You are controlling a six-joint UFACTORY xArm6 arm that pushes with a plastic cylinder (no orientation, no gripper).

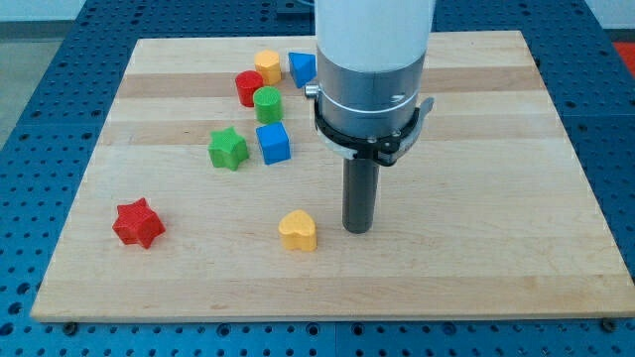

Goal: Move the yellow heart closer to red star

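Resting my tip [358, 229] on the wooden desk [496, 248], just beside the yellow heart [298, 230] on the view's right, apparently lining up a leftward push toward the red star [138, 223], well apart at the view's left. Carrying no fingers, only a rod, so grasping nothing. Leaving the cluster near the view's top, including the green star [228, 149] and blue cube [273, 143], out of the path.
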